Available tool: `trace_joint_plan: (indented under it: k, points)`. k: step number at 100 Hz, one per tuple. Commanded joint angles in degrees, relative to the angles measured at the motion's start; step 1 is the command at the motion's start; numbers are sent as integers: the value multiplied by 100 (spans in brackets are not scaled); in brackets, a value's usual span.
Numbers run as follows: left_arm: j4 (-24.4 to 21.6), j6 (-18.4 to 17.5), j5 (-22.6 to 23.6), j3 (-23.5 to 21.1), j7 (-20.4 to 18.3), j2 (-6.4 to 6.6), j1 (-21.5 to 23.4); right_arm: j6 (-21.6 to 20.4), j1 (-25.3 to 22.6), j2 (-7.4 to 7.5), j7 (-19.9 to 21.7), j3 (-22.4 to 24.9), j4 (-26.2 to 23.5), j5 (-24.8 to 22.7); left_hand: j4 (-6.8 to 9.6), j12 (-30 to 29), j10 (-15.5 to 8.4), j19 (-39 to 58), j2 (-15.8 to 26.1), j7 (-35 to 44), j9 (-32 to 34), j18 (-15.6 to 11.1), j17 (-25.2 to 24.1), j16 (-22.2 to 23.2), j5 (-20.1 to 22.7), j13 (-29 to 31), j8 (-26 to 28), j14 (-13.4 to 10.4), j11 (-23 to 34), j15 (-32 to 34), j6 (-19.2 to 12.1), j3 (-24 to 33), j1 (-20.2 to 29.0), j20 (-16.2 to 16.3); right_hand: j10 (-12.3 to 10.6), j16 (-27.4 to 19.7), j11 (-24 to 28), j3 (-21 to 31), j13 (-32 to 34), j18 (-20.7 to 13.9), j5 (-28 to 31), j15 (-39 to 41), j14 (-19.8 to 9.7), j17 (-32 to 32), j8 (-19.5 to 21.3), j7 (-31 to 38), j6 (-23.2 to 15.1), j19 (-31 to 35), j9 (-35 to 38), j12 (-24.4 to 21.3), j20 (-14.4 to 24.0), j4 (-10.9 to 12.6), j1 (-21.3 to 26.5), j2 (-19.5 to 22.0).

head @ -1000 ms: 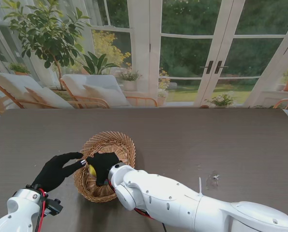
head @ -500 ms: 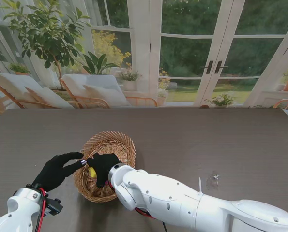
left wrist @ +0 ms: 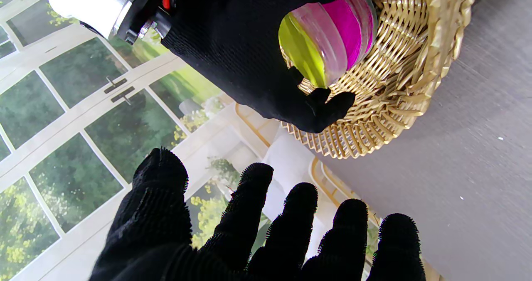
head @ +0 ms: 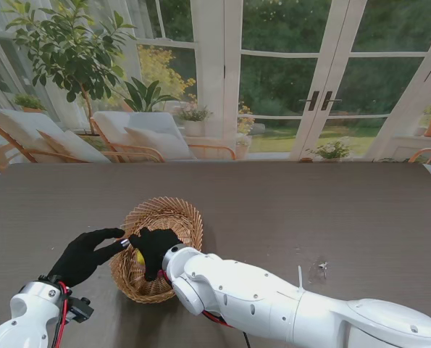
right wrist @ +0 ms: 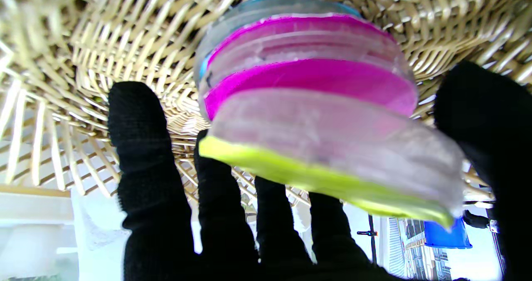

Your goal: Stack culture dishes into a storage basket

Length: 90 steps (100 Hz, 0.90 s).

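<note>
The wicker basket (head: 173, 217) stands on the dark table, left of centre. My right hand (head: 153, 250) reaches into it, part open around a yellow culture dish (head: 138, 256). The right wrist view shows this yellow dish (right wrist: 316, 177) tilted against a stack of magenta dishes (right wrist: 307, 75) in the basket (right wrist: 83, 44), with fingers (right wrist: 141, 148) on one side and the thumb on the other. My left hand (head: 85, 255) hovers open beside the basket's left rim, its fingertips close to the right hand. The left wrist view shows the yellow dish (left wrist: 301, 50) and magenta dishes (left wrist: 343, 25) under the right hand (left wrist: 241, 52).
A small clear object (head: 318, 270) lies on the table to the right, near my right forearm. The dark tabletop (head: 309, 210) stretches far to the right and beyond the basket. Windows and garden chairs stand behind the table's far edge.
</note>
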Motion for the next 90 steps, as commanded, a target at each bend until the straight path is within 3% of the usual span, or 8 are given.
trace_joint_plan:
  k: [1,29,56,72,90]
  points:
    - [-61,21,-21,4,-119,-5,34,-39,-39,-23,36,4,-4,-16,16,12,-36,48,217,-28,-101,-5,-37,44,2,89,-11,-39,5,-5,-81,-105,-10,66,157,-74,-73,29,-266,115,-227,-147,116,-2876,-151,-62,106,-206,-307,-127,171,4,-295,-86]
    - [-82,13,-10,3,-109,-6,52,-72,-31,-43,-58,-11,27,-111,18,11,-35,47,212,-25,-104,-9,-39,44,9,90,-10,-46,3,-5,-81,-101,-2,66,254,-319,-144,146,-596,152,-356,-482,193,-3130,-362,-377,509,-531,-690,-275,27,-147,-667,-321]
    - [-76,1,-4,10,-101,-6,49,-110,-81,-19,-197,61,-3,-110,17,11,-30,48,211,-29,-106,-12,-37,43,-1,85,-11,-35,3,-8,-77,-102,-2,67,251,-366,-121,171,-620,212,-345,-504,194,-3173,-363,-392,537,-610,-711,-308,-28,-213,-898,-260]
    - [-66,-54,17,21,-80,-7,43,-36,-181,219,-230,245,-446,-128,16,8,-40,46,208,-35,-118,-6,-41,40,-17,80,-13,-51,-1,-11,-83,-105,-9,66,251,-387,-112,21,-615,282,-340,-521,220,-3201,-316,-269,437,-658,-694,-329,-52,-200,-947,77]
    - [-46,-162,16,40,-10,-17,31,143,-295,549,-127,504,-1111,-211,15,5,-41,42,206,-67,-128,-9,-49,35,-94,57,-26,-54,-3,-20,-115,-107,-16,64,264,-418,-133,-437,-551,330,-328,-575,241,-3188,-281,-124,351,-704,-541,-362,-67,-87,-933,833]
